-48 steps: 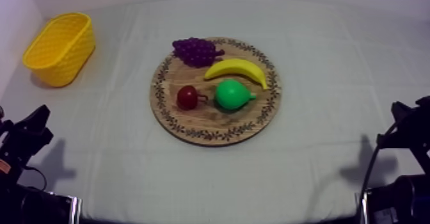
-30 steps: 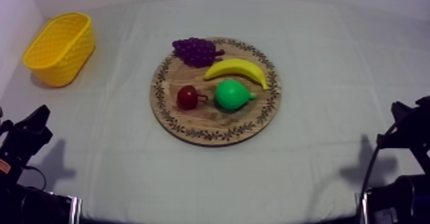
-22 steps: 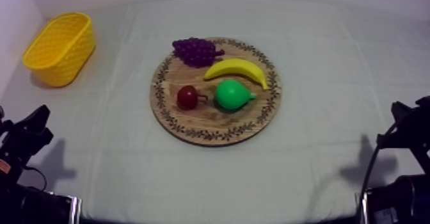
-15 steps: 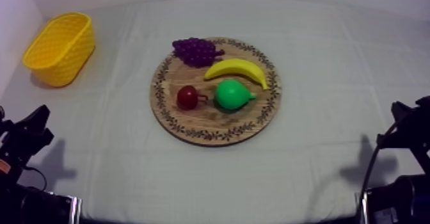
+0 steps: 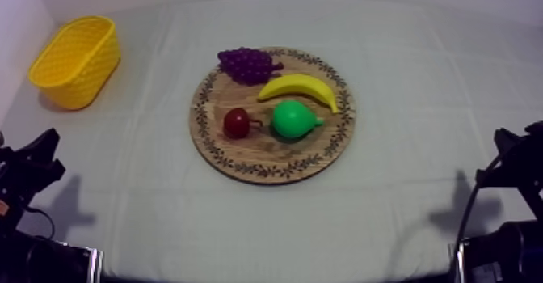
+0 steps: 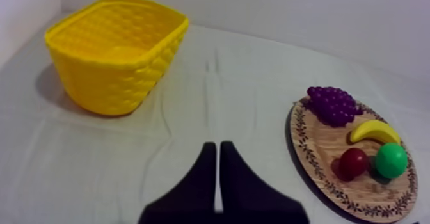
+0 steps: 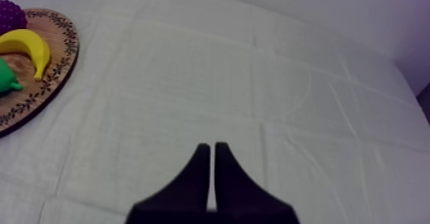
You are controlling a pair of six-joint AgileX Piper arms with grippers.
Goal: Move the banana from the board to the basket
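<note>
left arm (image 5: 31,169) shifted slightly toward the left edge since 0.5 s ago; nothing else moved. left claw (image 6: 217,146) closed, fingers together, empty, well above the grey-white clothed table (image 5: 404,100). right claw (image 7: 212,148) same: closed on nothing, well right of the round wooden board with patterned rim (image 5: 267,161). curved yellow toy banana (image 5: 298,87) lies on that board, between the purple grape bunch (image 5: 246,63) and green toy pear (image 5: 292,119); small red fruit (image 5: 237,123) just left of the pear. yellow woven basket (image 5: 74,61) at far left, well apart from the board.

Lab-style test bench: cloth-draped table (image 5: 420,76) against bare white walls (image 6: 320,15).
</note>
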